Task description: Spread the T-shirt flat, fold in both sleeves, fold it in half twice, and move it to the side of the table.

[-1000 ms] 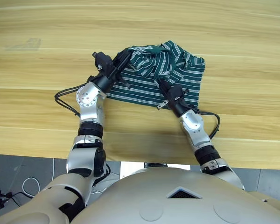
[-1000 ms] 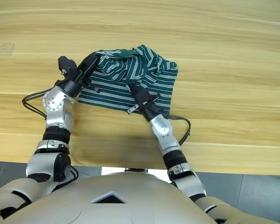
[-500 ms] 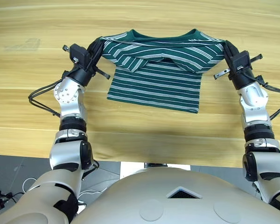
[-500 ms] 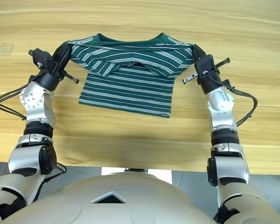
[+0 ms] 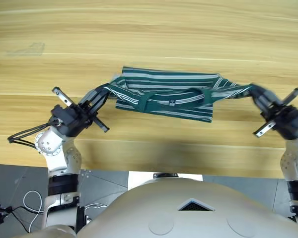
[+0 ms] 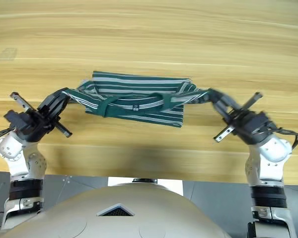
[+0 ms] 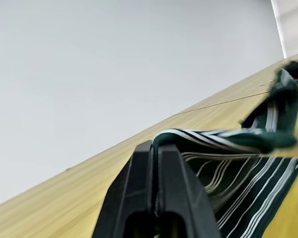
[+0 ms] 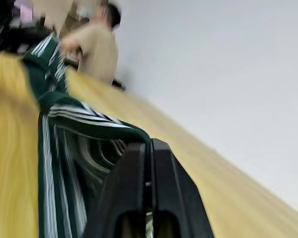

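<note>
Table: a long wooden table (image 5: pixel 149 39) with pale plank grain runs across both eye views; its near edge lies just ahead of the robot.

Wall: a plain white wall (image 7: pixel 114 59) rises behind the far side of the table in the left wrist view.

Floor: a strip of grey floor (image 5: pixel 10 178) shows under the near table edge on the robot's left.

T-shirt: the dark green T-shirt (image 5: pixel 164 94) with white stripes is over the middle of the table, nearer the robot's edge than the far one. It is pulled out sideways between the two grippers, each holding one end of its upper edge. The cloth sags in the middle and casts a shadow on the wood on the near side. Whether its lower edge touches the table I cannot tell.

Neckline: the solid green neck band (image 5: pixel 171 97) curves across the middle of the shirt, facing the robot.

Left gripper: the left gripper (image 5: pixel 100 96) is at the shirt's left end, raised above the near part of the table. In the left wrist view its two black fingers (image 7: pixel 139 173) are pressed together, pinching a fold of striped cloth.

Right gripper: the right gripper (image 5: pixel 253 91) is at the shirt's right end, at about the same level as the left. In the right wrist view its fingers (image 8: pixel 131 168) are clamped on the cloth, with the shirt running away from them.

Cables: loose white and black cables (image 5: pixel 27 198) lie on the floor at the lower left.
</note>
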`<state>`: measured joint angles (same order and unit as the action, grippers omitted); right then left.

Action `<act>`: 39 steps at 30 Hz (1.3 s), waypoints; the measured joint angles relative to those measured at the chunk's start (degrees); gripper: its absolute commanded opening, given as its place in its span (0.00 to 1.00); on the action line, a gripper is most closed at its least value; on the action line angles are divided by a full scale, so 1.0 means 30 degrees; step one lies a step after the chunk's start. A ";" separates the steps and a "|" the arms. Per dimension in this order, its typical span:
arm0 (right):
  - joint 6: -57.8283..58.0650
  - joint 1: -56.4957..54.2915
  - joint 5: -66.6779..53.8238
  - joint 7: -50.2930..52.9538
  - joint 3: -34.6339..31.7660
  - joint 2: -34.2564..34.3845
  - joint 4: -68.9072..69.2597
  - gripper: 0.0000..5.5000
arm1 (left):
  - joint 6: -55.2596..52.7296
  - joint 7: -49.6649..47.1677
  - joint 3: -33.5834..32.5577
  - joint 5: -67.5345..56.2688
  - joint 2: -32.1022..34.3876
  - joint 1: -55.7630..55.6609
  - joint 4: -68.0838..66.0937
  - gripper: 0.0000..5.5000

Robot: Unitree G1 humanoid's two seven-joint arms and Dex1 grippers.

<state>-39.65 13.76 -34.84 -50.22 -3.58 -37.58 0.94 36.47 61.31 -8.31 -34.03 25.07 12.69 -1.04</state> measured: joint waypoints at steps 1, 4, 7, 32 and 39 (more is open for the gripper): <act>0.0442 -0.0608 -0.0062 -0.0012 -0.0145 -0.0019 -0.0320 0.01 | -0.0234 0.0024 -0.0047 0.0043 0.0222 -0.0184 -0.0228 0.00; 0.1943 -0.4464 0.1952 0.0138 0.0350 0.0508 -0.3811 0.01 | -0.1506 0.0063 0.0196 0.1317 0.0591 -0.2931 -0.3805 0.00; 0.3047 -0.9990 0.5400 0.2146 0.1532 0.1758 -0.9329 0.01 | -0.2850 -0.3196 0.1016 0.4561 0.0478 -0.8777 -0.9220 0.00; -0.2584 -0.5350 0.8403 0.4955 0.6296 -0.0860 -0.9759 0.01 | -0.0195 -0.4407 0.3706 0.7910 0.1011 -0.4402 -0.9846 0.00; -0.1598 -0.3818 0.9425 0.4549 0.4986 -0.1099 -1.0773 0.01 | -0.0720 -0.4536 0.2489 0.7124 0.1390 -0.1390 -0.7981 0.00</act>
<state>-44.44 2.31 -6.57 -36.57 11.38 -40.87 -31.38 34.31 47.70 -0.85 -12.65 29.24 8.52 -24.98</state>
